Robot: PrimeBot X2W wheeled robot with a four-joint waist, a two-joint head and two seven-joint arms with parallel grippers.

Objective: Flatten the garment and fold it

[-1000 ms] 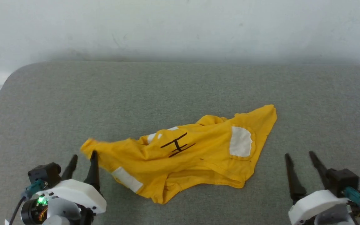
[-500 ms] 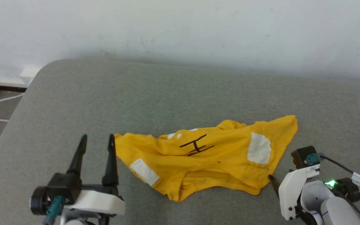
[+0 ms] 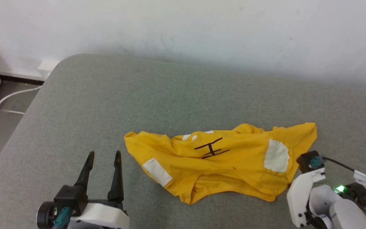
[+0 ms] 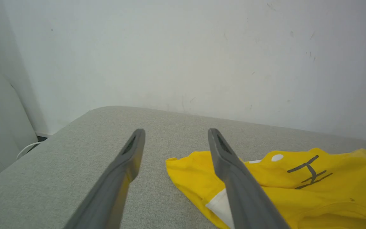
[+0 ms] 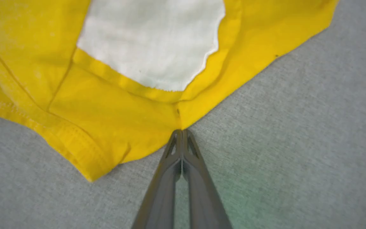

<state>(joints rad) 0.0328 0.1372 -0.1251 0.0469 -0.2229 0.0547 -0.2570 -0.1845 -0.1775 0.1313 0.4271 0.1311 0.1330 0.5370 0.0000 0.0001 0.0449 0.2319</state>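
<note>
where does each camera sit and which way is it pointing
Head view: from the head, forward and down at the garment on the grey cushion; left gripper lower left, right arm lower right.
Left wrist view: low, along its open fingers, across the cushion toward the wall.
Right wrist view: close above the cushion, down its closed fingers, pinching the garment's edge.
Shared: head and left wrist views both show the black stripes.

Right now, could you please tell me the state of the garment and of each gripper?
garment: crumpled and bunched on the grey surface, not yet flattened or folded.
left gripper: open, empty, beside the garment's left end, apart from it.
right gripper: shut, tips at the garment's edge below the white patch; whether fabric is pinched cannot be told.
</note>
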